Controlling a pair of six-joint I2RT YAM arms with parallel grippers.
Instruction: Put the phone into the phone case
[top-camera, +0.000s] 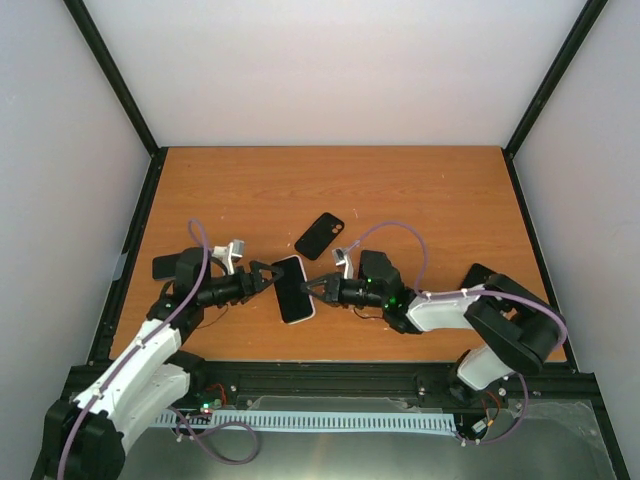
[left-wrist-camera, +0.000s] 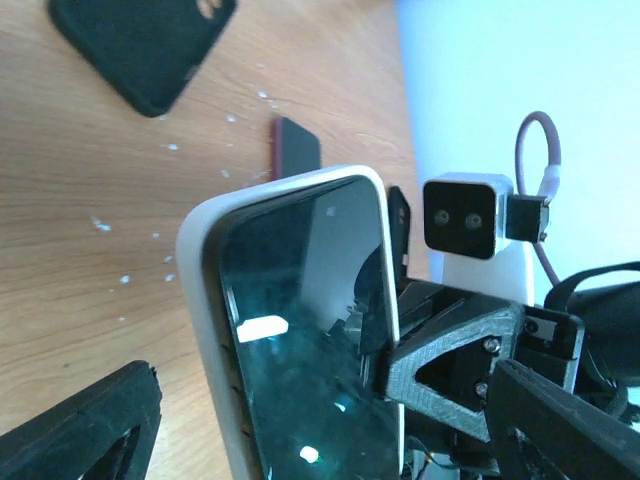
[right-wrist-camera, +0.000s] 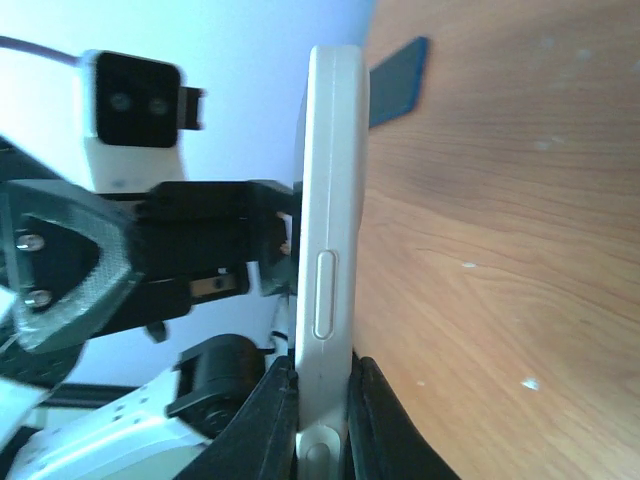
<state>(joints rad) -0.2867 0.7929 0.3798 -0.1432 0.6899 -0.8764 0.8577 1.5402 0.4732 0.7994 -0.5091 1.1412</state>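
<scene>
Close by the white-walled wooden table's (top-camera: 400, 190) front edge, right claw (top-camera: 312, 290) clamps phone (top-camera: 290, 292); left claw (top-camera: 270, 279) gapes.

I work in a lab test cell: a wooden tabletop (top-camera: 400, 190) under my left tool (top-camera: 270, 279) and right tool (top-camera: 310, 290), plain white panels (top-camera: 330, 70) walling it beyond them, black frame posts (top-camera: 112, 75) either side, a cabled mounting rail (top-camera: 330, 375) along the front edge.

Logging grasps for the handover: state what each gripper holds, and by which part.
Right gripper pinches the phone across its faces at the buttoned long edge. Left gripper meets the opposite side; it is open and holds nothing yet.
</scene>
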